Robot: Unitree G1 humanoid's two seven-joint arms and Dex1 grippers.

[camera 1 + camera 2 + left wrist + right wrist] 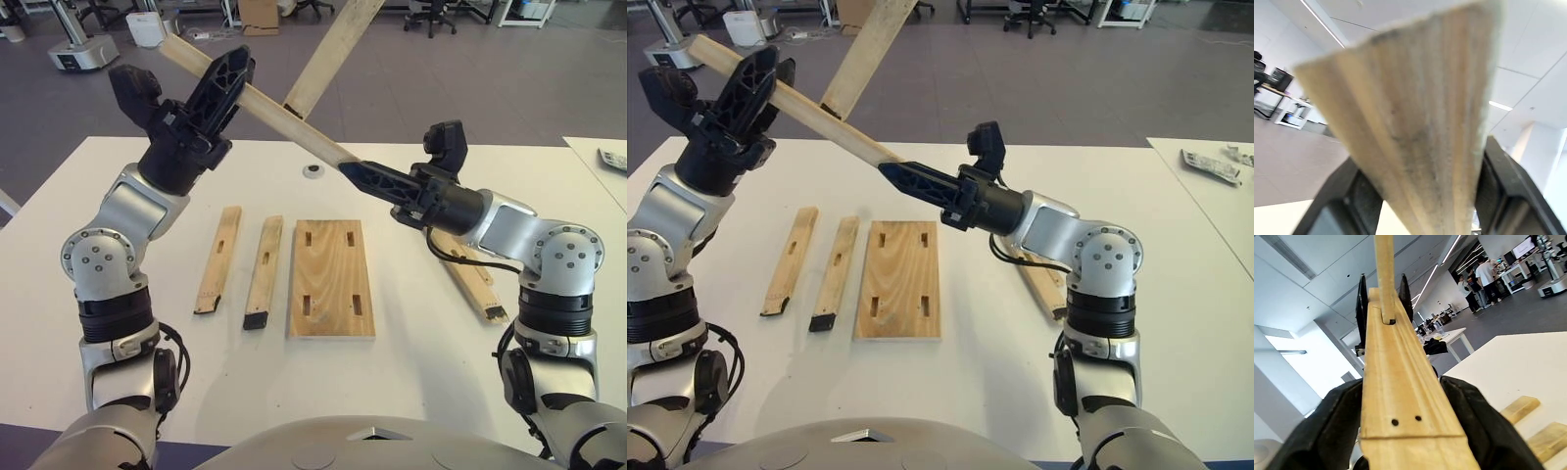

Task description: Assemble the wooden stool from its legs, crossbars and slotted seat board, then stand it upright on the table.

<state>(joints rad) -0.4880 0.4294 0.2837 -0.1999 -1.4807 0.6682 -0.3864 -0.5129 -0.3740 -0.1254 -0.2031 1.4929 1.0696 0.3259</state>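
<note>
left pincer (217,83): raised above the worktop (411,362), up and to the left of the seat board (331,279). it is clamped on the upper end of a leg (269,106), with a finger on each side of the wood.

the held leg runs on a slant, dropping from the left pincer towards a point above the seat board's far right corner. it is clear of the worktop along its whole length.

a crossbar (328,54) stands in a slot near the middle of this leg and points up and away, beyond the seat board's far edge. in the right wrist view its end sits in the slot (1386,308). how deep it has gone cannot be told.

two loose legs (218,258) (264,269) lie flat just left of the seat board, side by side, each showing a slot. the seat board lies flat in the middle with all four slots open and nothing fitted.

right pincer (367,176): above the seat board's far right corner, gripped tight on the lower end of the same leg. a small round object (313,171) sits just beyond the seat board's far edge. further timber (475,279) lies right of the seat board, partly hidden under the right arm.

judgement: the step in hand is joining the first crossbar to the first leg, so the task is at an early stage. the next move likely calls for confirming the joint is fully home. the free end of the crossbar then needs a loose leg fitted squarely, without twisting the joint.
</note>
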